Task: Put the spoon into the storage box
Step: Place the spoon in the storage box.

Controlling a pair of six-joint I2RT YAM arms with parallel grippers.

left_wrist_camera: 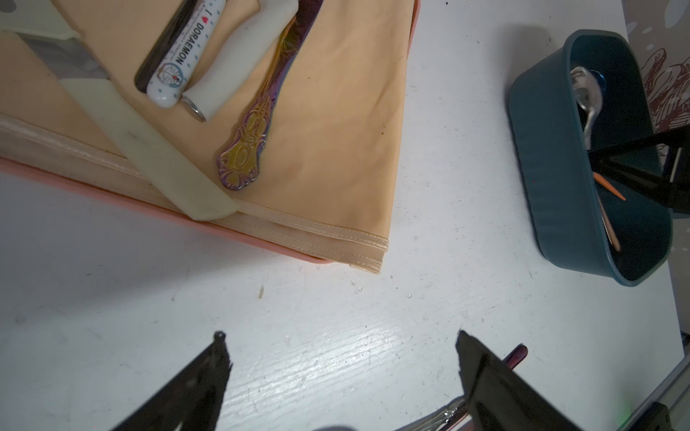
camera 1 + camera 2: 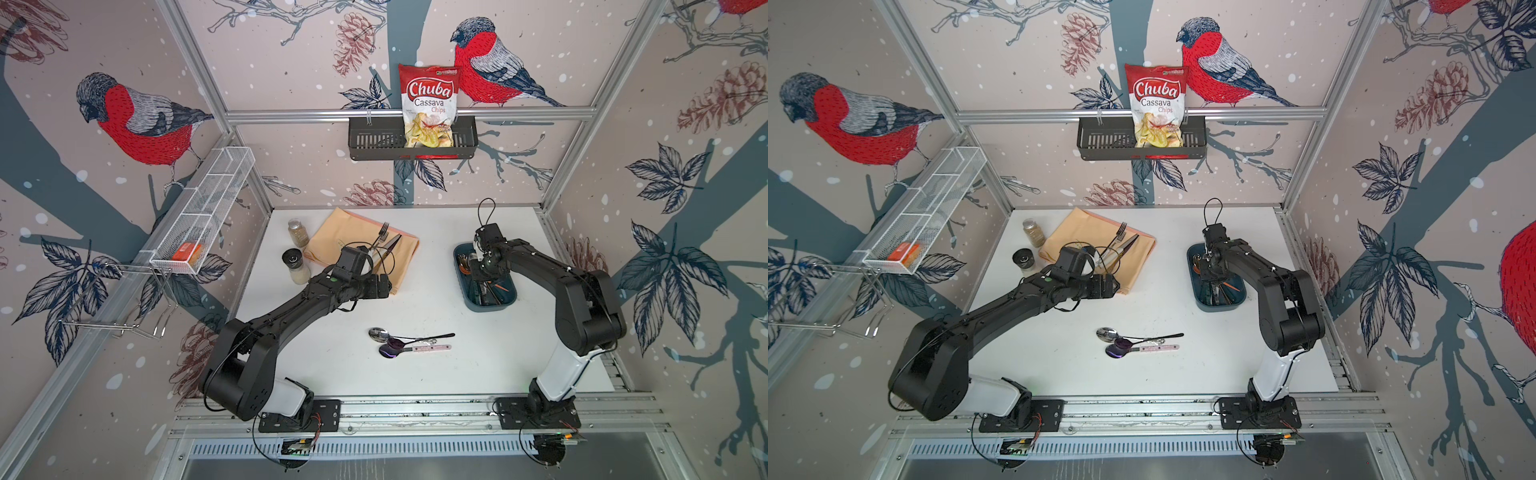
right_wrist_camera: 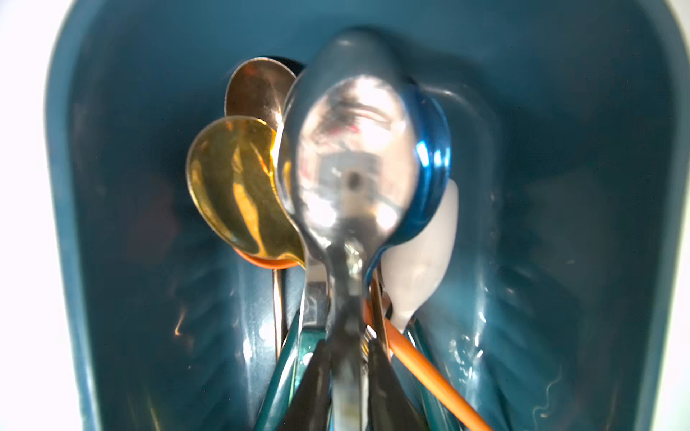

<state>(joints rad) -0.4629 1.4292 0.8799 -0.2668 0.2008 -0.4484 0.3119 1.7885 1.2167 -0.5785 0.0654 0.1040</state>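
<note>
Right gripper [image 3: 347, 350]: lower centre of the wrist frame, jaws close beside the handle of the spoon [image 3: 354, 160]; I cannot tell if they clamp. Spoon: inside storage box [image 3: 112, 186], atop other spoons [image 3: 239, 186]. Risk, as I judge: lifting before full release drags it out.

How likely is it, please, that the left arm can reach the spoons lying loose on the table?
Probably yes: the left gripper hangs open over bare table, the spoons lie near it with nothing between, and the right gripper is off in the box.
</note>
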